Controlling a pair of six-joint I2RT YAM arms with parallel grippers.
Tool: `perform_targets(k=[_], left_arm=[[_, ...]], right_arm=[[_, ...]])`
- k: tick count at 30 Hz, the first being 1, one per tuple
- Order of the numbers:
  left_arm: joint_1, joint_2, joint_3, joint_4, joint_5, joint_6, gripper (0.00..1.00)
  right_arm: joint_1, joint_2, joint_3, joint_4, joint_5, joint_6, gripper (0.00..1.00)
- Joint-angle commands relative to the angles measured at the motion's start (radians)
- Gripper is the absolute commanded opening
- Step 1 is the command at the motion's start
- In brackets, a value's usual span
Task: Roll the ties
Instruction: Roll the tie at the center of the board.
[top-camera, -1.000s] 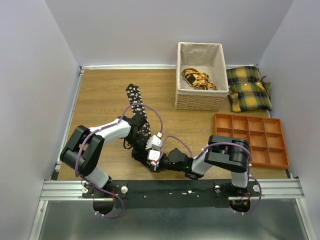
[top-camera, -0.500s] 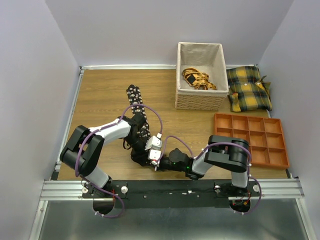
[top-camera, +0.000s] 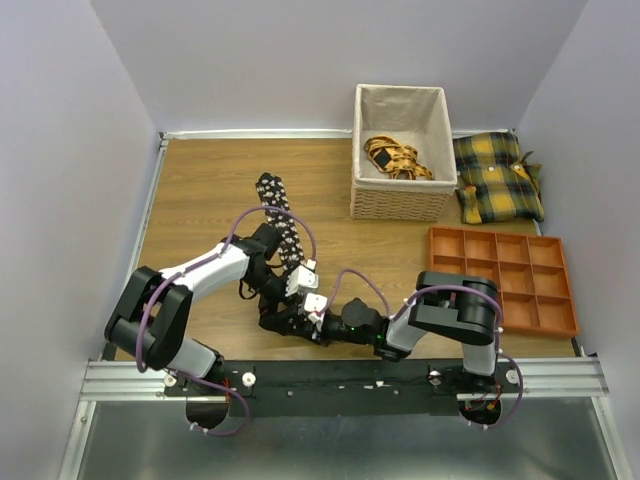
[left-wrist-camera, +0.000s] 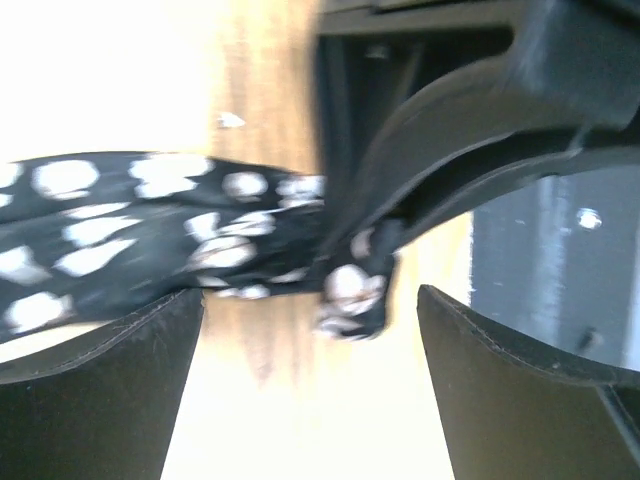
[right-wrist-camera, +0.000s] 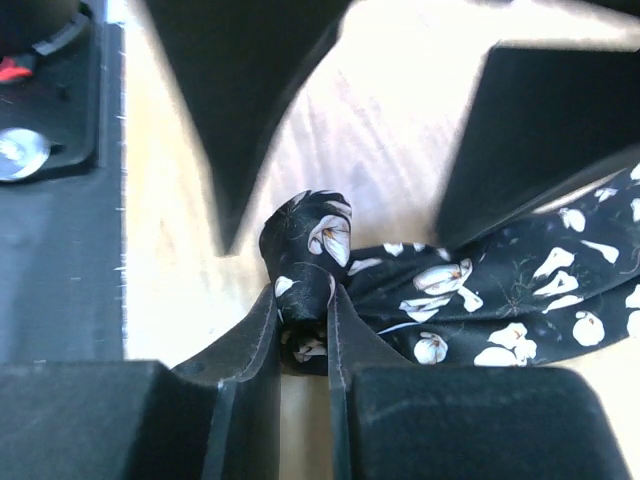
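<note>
A black tie (top-camera: 275, 215) with small white flowers lies as a strip on the wooden table, running from the back toward the arms. Its near end is wound into a small coil (right-wrist-camera: 308, 245). My right gripper (right-wrist-camera: 303, 300) is shut on that coil, its two fingers pinching it from both sides. In the top view the right gripper (top-camera: 287, 318) sits low by the near edge. My left gripper (left-wrist-camera: 310, 400) stands open just beyond the coil (left-wrist-camera: 350, 290), with bare table between its fingers. From above, the left gripper (top-camera: 277, 283) straddles the tie's near part.
A wicker basket (top-camera: 400, 205) holding a yellow patterned bundle (top-camera: 395, 157) stands at the back. Plaid cushions (top-camera: 497, 178) lie to its right. An orange compartment tray (top-camera: 505, 282) sits at the right. The black mounting rail (top-camera: 340, 378) borders the near edge.
My left gripper has opened wide and let go of the tie's end. My right gripper has shut on the coiled end, and both have stayed at nearly the same place.
</note>
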Motion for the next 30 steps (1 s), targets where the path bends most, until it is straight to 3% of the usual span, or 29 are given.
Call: perform_targets(k=[1, 6, 10, 16, 23, 30], left_arm=[[0.008, -0.083, -0.029, 0.109, -0.022, 0.004, 0.99], [0.017, -0.176, -0.091, 0.199, -0.068, -0.037, 0.99], [0.037, -0.238, -0.123, 0.226, -0.081, -0.044, 0.99], [0.048, -0.291, -0.132, 0.143, -0.022, 0.048, 0.99], [0.068, -0.279, -0.102, 0.044, 0.031, 0.157, 0.99], [0.068, -0.336, -0.100, -0.013, 0.007, 0.214, 0.99]], right_arm=[[0.000, 0.029, -0.037, -0.011, -0.008, 0.222, 0.13], [-0.001, 0.025, 0.013, -0.143, -0.007, 0.293, 0.13], [-0.001, 0.035, -0.012, -0.086, -0.016, 0.394, 0.13], [-0.003, 0.072, -0.020, -0.031, -0.033, 0.502, 0.11], [-0.007, 0.063, -0.019, -0.071, -0.040, 0.514, 0.11], [-0.032, 0.049, -0.048, -0.019, -0.132, 0.686, 0.11]])
